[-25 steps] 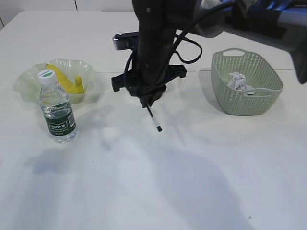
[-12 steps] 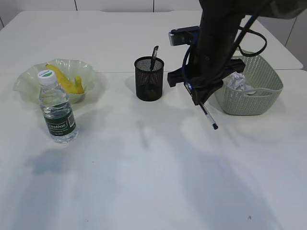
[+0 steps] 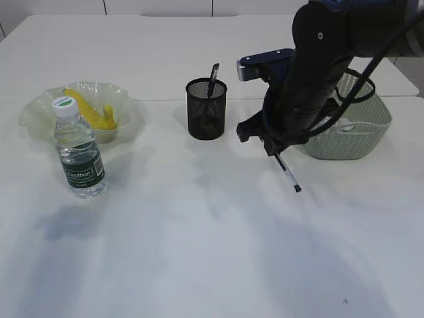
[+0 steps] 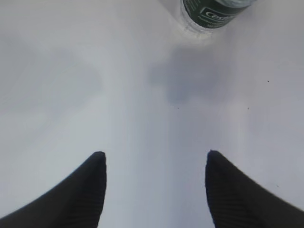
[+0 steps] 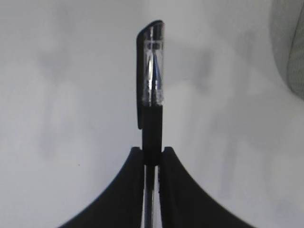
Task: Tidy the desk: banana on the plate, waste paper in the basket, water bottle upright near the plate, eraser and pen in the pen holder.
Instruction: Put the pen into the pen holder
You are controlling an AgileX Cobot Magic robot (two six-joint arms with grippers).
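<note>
Right gripper (image 5: 152,159) clamped on pen (image 5: 151,80), capped end angled down above table (image 3: 199,252), between pen holder (image 3: 206,109) and basket (image 3: 371,136). Left gripper (image 4: 155,164) jaws apart, empty, near bottle (image 4: 216,12).

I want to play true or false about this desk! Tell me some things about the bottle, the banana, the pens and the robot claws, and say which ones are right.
1. The clear plastic water bottle with the white cap stands upright. True.
2. The yellow banana lies on the bare table. False: it lies in the pale green wavy plate.
3. The right claw pinches a black pen with a clear cap. True.
4. The black mesh pen holder is empty. False: one pen already stands in it.
5. The left claw holds the bottle. False: it is open and holds nothing.
</note>
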